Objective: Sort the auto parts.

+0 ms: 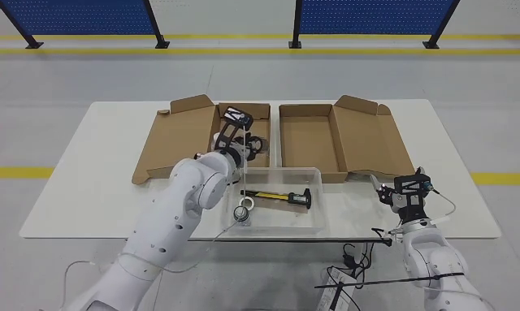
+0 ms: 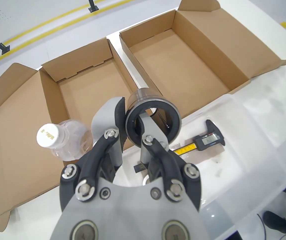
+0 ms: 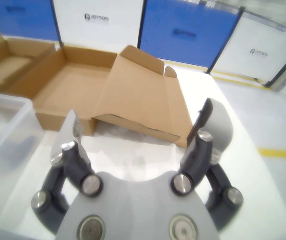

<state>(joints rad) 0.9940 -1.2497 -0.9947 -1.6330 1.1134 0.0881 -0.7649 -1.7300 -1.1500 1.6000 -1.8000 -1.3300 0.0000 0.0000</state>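
Observation:
My left gripper (image 2: pixel 130 112) is shut on a metal cylindrical bearing (image 2: pixel 148 95) with a black rim. One finger is inside its bore and the other is against its outer wall. It hangs over the near edge of the left cardboard box (image 2: pixel 88 88), beside the clear plastic bin (image 2: pixel 245 151); in the top view the left gripper (image 1: pixel 253 143) is over that box (image 1: pixel 183 140). A digital caliper (image 2: pixel 203 142) lies in the bin (image 1: pixel 317 218), where the caliper (image 1: pixel 284 196) and a metal ring (image 1: pixel 242 213) show. My right gripper (image 3: pixel 140 107) is open over bare table at the front right (image 1: pixel 398 187).
A clear bottle with a white cap (image 2: pixel 58 138) stands in the left box. The right cardboard box (image 1: pixel 313 140) has nothing in it, and its flap (image 3: pixel 143 101) slopes down to the table just ahead of the right gripper. The table's front edge (image 1: pixel 455 236) is close to the right gripper.

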